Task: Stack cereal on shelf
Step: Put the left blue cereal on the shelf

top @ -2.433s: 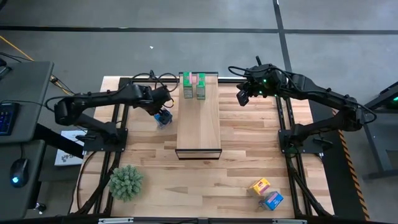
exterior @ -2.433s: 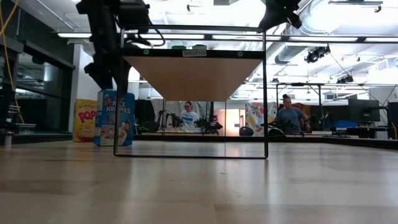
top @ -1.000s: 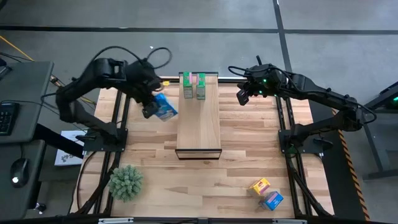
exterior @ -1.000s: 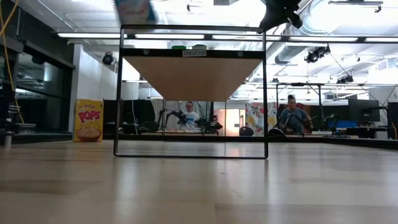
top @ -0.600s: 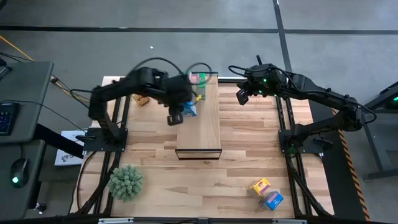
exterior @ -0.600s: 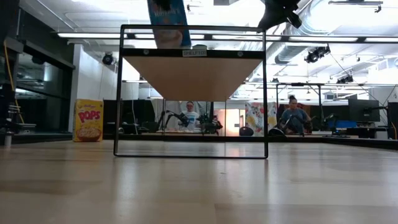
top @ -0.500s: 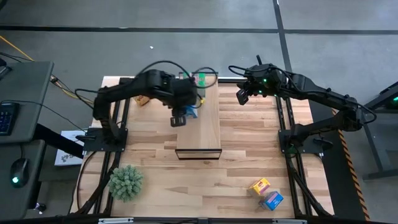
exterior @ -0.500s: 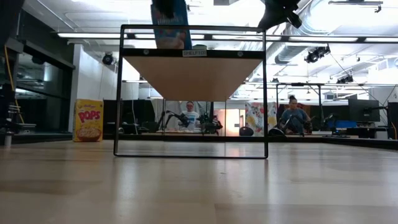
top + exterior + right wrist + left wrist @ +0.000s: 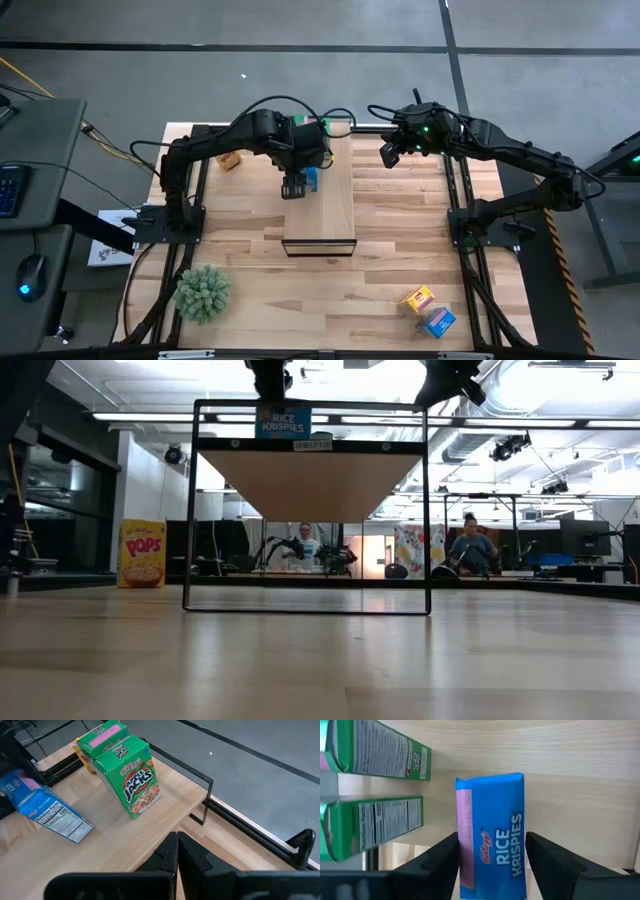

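Straddling blue cereal box (image 9: 492,837) on shelf (image 9: 325,215), left claw (image 9: 492,870) part-open w/ visible gaps.

Bright overhead ceiling strips (image 9: 330,418) (glaring), soft shadows, foreground tabletop (image 9: 320,670) blurred

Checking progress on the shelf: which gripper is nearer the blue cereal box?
Left. The left gripper straddles the blue cereal box on the shelf; the right gripper hangs off to the side.

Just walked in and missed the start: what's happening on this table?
The left tool is setting a blue cereal box on the shelf, beside two green boxes; its fingers sit apart from the box's sides. The right tool waits shut off to the right of the shelf. Three boxes remain on the table.
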Robot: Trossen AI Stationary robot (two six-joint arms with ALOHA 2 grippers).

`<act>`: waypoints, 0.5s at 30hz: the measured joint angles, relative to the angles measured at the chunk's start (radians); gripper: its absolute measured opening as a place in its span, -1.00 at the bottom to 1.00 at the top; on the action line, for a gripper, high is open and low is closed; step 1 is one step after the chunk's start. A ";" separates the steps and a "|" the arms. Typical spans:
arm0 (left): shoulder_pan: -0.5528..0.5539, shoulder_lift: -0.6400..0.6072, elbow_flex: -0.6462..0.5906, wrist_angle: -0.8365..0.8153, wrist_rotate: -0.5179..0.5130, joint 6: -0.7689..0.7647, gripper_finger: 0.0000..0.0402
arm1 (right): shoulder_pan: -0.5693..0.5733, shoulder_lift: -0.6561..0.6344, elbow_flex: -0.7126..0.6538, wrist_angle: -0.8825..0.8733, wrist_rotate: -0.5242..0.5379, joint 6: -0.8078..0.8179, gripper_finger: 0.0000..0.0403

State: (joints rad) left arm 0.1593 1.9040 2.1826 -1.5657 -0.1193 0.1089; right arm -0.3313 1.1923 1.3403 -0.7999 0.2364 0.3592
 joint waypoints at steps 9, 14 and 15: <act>0.032 -0.043 0.000 0.002 0.006 -0.027 0.12 | 0.000 0.000 0.000 0.004 0.000 -0.001 -1.00; 0.035 -0.088 0.000 0.004 0.014 -0.047 0.12 | 0.000 0.000 0.000 0.005 0.000 -0.001 -1.00; 0.037 -0.103 0.000 0.006 0.015 -0.054 0.12 | 0.000 0.000 0.000 0.005 0.000 -0.001 -1.00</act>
State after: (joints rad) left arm 0.1963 1.8011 2.1826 -1.5595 -0.1039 0.0545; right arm -0.3313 1.1923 1.3403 -0.7944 0.2363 0.3584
